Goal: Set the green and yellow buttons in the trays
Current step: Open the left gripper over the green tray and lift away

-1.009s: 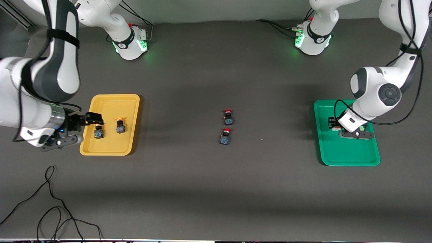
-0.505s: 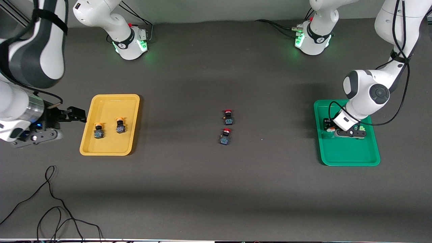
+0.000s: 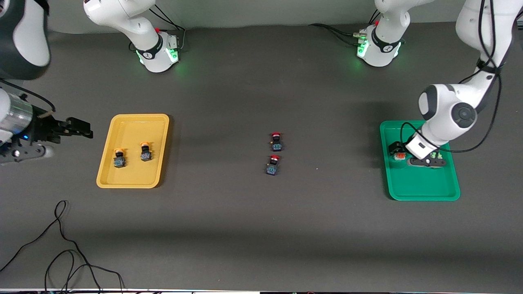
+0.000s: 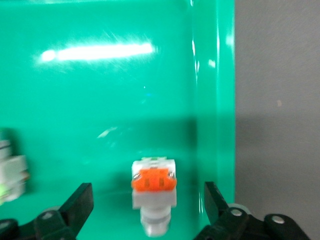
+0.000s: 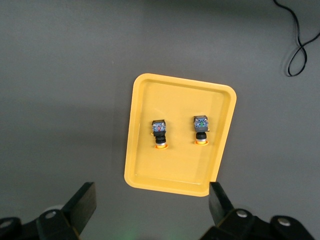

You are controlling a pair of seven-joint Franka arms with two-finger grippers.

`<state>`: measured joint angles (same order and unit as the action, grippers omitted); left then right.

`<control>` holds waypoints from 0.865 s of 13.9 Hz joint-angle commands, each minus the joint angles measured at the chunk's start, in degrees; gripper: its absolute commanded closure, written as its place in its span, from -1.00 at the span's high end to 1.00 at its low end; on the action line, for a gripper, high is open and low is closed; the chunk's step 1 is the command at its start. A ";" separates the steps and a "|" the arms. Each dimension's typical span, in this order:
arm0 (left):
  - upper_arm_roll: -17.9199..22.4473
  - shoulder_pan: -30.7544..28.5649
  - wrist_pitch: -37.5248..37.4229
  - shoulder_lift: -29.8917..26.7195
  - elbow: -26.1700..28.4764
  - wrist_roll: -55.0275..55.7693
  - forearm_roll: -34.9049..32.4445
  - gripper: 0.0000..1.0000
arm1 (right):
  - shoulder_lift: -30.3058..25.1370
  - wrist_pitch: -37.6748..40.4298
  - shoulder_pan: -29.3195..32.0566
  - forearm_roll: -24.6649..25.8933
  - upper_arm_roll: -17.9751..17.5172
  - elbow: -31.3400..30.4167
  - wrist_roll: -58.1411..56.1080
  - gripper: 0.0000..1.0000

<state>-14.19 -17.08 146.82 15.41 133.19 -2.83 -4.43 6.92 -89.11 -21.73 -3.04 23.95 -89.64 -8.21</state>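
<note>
Fingers of the left hand (image 4: pixel 149 210) spread wide around orange-block button (image 4: pixel 154 184), untouched.

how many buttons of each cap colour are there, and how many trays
Yellow-orange-capped buttons: 2, in the yellow tray
Red-capped buttons: 2, on the bare table between the trays
White-bodied buttons: 2, in the green tray
Trays: 2
Total: 6 buttons, 2 trays

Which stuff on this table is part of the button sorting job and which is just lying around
Job: yellow tray with two yellow-capped buttons; green tray with an orange-block button and a light-green one.

Lying about: two red-capped switches mid-table; black cable.
</note>
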 commanded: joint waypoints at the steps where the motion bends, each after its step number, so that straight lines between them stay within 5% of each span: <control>1: -1.01 0.38 -21.83 -8.90 -8.51 -0.60 -0.58 1.00 | -4.80 -1.06 9.47 1.80 -9.24 -4.22 1.88 1.00; 5: -1.01 4.59 -57.20 -7.42 -34.70 0.18 -0.58 1.00 | -7.00 -0.97 22.32 3.57 -20.60 -4.85 2.14 1.00; 12: -1.01 7.84 -69.82 -6.45 -53.46 -0.34 -0.14 1.00 | -7.27 -0.18 25.95 3.57 -23.60 -4.49 4.77 1.00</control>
<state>-15.61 -11.08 80.23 5.92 85.66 -2.94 -4.40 1.01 -89.14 3.70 -0.67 1.69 -93.08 -5.65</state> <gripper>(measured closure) 0.000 0.000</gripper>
